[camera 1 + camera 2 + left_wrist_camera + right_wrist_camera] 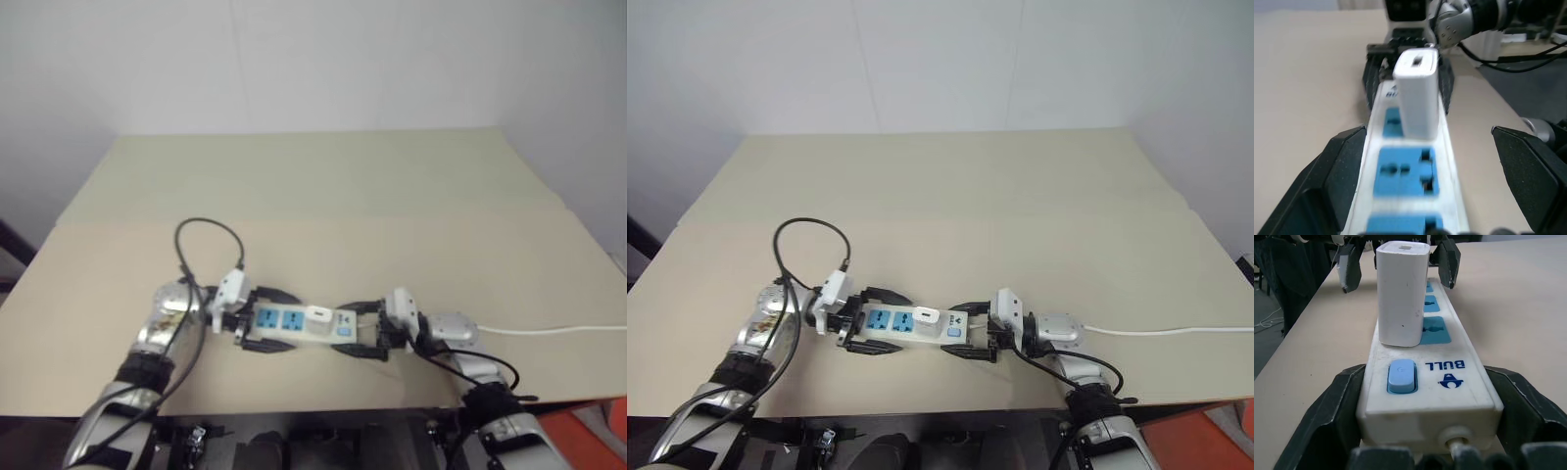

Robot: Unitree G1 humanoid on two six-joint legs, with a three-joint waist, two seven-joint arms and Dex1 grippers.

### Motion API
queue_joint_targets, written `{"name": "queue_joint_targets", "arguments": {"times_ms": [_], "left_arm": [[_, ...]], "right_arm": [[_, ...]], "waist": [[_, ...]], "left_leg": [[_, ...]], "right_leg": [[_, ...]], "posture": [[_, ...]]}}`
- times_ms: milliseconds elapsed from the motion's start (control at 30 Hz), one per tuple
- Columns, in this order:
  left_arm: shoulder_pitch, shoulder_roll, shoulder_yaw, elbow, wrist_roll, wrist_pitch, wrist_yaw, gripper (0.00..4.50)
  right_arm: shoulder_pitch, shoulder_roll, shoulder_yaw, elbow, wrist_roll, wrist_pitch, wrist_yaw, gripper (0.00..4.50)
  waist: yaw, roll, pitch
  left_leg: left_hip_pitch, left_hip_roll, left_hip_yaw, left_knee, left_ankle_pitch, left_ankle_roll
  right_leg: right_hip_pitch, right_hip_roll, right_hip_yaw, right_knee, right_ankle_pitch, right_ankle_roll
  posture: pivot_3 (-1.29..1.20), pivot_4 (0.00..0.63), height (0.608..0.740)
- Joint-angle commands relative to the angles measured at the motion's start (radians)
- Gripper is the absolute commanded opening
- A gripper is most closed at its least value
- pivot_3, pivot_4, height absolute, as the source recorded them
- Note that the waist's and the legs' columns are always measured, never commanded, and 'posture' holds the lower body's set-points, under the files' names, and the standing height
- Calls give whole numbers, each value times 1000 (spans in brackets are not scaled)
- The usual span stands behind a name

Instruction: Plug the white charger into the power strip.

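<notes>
The power strip lies flat near the table's front edge, its blue sockets facing up. The white charger stands upright in the socket next to the blue switch. My left gripper is open, with one black finger on each side of the strip's far-from-switch end; one of its fingers is close to the strip, the other well clear. My right gripper is open around the switch end, its fingers lying along both sides of the strip.
The strip's thin white cord runs off to the right across the beige table. A black cable loop rises from my left wrist. The table's front edge is a little nearer to me than both hands.
</notes>
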State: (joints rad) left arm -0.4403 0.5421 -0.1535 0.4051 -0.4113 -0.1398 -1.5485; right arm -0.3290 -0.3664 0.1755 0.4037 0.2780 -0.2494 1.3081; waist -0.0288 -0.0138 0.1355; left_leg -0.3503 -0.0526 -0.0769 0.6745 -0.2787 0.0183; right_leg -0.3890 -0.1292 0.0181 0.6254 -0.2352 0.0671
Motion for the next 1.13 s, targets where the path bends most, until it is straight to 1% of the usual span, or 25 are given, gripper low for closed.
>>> {"name": "queue_joint_targets", "arguments": {"times_ms": [33, 200, 267, 333, 433, 467, 533, 633, 733, 967, 1133], "left_arm": [[27, 49, 105, -88, -75, 66, 28, 4500], [87, 104, 190, -154, -118, 142, 52, 4500], [136, 152, 247, -185, -142, 169, 51, 4500], [172, 186, 280, -206, -149, 178, 47, 4500], [223, 222, 325, -213, -144, 170, 55, 4500], [244, 236, 338, -219, -138, 165, 56, 4500], [274, 252, 351, -239, -130, 162, 59, 4500], [299, 264, 362, -263, -125, 158, 70, 4500], [315, 263, 371, -283, -125, 148, 86, 4500], [331, 251, 353, -315, -118, 142, 96, 4500], [337, 242, 362, -336, -137, 162, 110, 4500]], "right_arm": [[7, -12, -9, 18, 0, 3, 8, 4456], [21, -61, -42, -44, 37, 3, 35, 4456], [46, -119, -90, -104, 67, -10, 44, 4456], [67, -157, -134, -134, 66, -63, 21, 4456], [104, -271, -226, -224, 176, 19, 86, 4456], [126, -337, -262, -254, 198, 27, 127, 4456], [158, -425, -307, -289, 211, 18, 173, 4456], [186, -485, -347, -326, 229, 33, 176, 4456], [217, -512, -375, -362, 238, 57, 163, 4456], [299, -521, -400, -416, 236, 94, 130, 4456], [345, -529, -434, -431, 229, 103, 104, 4456]], "waist": [[-1, -4, 3], [5, -4, 7], [13, -4, 11], [15, -3, 15], [15, 0, 19], [15, 1, 21], [16, 2, 23], [16, 1, 25], [13, 0, 26], [16, -1, 27], [17, -1, 27]], "left_leg": [[0, 0, 0, 0, 0, 0], [-2, 0, 0, 0, -1, -1], [-4, 0, -1, 0, -1, -2], [-7, 0, 0, 0, -2, -2], [-19, 0, 0, 2, -2, -3], [-20, 0, 0, 2, -2, -3], [-20, 0, 0, 1, -2, -3], [-20, 0, 0, 1, -2, -2], [-19, 1, 1, 1, -2, -2], [-19, 0, 1, 1, -2, -2], [-20, 0, 1, 1, -2, -2]], "right_leg": [[0, 0, 0, 0, 0, 0], [-2, 0, 0, -1, 0, 0], [-4, 0, 0, -1, 0, 0], [-8, 0, 0, -1, 0, 0], [-19, 0, 0, 1, 0, 0], [-20, -1, 0, 0, 0, 0], [-20, -1, 0, 0, 0, 0], [-20, -1, -1, -1, 0, 0], [-18, -1, -1, -2, 0, -1], [-18, -1, -1, -2, 0, -1], [-18, -1, -1, -2, 0, -1]], "posture": [[0, 150, 740], [0, 150, 740], [0, 150, 740], [0, 150, 740], [0, 150, 740], [0, 150, 740], [0, 150, 740], [0, 150, 740], [0, 150, 740], [0, 150, 740], [0, 150, 740]]}}
